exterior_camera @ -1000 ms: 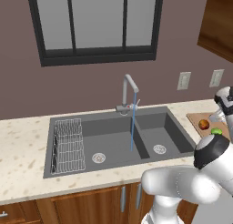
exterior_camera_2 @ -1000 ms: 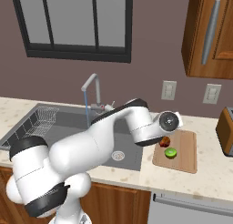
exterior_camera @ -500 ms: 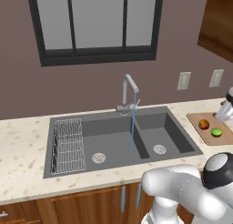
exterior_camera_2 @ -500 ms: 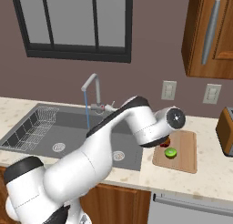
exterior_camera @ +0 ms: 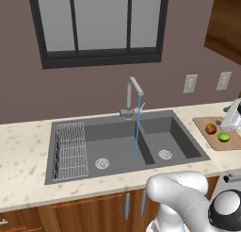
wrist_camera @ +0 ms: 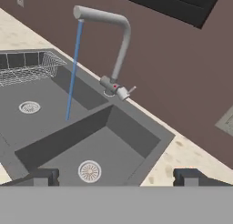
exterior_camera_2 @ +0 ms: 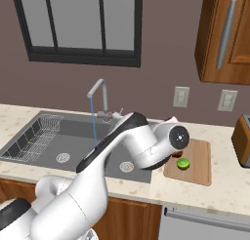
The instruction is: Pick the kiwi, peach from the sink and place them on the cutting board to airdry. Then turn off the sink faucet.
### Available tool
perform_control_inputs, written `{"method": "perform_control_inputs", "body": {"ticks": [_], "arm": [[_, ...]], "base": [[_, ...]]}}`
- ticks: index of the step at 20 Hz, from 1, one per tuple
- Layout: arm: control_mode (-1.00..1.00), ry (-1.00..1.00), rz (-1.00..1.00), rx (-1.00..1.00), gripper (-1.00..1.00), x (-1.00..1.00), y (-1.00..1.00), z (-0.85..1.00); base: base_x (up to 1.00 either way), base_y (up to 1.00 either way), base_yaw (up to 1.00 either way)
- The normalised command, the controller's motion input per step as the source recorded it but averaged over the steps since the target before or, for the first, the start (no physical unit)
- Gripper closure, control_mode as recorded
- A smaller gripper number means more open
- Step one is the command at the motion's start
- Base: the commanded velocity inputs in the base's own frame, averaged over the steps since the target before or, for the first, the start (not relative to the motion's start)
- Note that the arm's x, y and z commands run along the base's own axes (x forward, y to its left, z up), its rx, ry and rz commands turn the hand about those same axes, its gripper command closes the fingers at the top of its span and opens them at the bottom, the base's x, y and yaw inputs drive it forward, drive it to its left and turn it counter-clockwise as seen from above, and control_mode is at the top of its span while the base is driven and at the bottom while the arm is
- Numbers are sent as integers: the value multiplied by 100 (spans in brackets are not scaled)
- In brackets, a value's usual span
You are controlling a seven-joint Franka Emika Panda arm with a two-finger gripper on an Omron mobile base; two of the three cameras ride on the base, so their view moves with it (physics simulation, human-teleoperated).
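Note:
The kiwi (exterior_camera: 224, 137) and the peach (exterior_camera: 211, 128) lie side by side on the wooden cutting board (exterior_camera: 210, 122), right of the dark double sink (exterior_camera: 189, 146). In the right base view the kiwi (exterior_camera_2: 183, 163) rests on the cutting board (exterior_camera_2: 200, 161), and my wrist half hides the peach (exterior_camera_2: 177, 154). My gripper (exterior_camera: 232, 119) hovers open and empty above the board's left part. In the hand view the gripper (wrist_camera: 116, 177) faces the sink faucet (wrist_camera: 121, 45), with its lever (wrist_camera: 130, 89) at the base. A blue stream of water (wrist_camera: 74, 68) falls from the spout into the basin.
A wire rack (exterior_camera: 71, 148) sits in the sink's left end. A brown toaster (exterior_camera_2: 242, 140) stands on the counter right of the board. Wall outlets (exterior_camera: 190, 83) and an upper cabinet (exterior_camera_2: 225, 36) lie behind and above the board.
My elbow has dropped lower and the wrist has turned, while the hand stays over the board. Both fruits have stayed put, and the water keeps running.

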Motion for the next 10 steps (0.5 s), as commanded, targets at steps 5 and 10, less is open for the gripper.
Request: {"method": "perform_control_inputs", "body": {"ticks": [5, 10], "arm": [[-100, -3, 7, 5, -100, -8, 52, 12], [-100, 0, 12, 2, -100, 0, 34, 19]], "base": [[0, 0, 0], [0, 0, 0]]}}
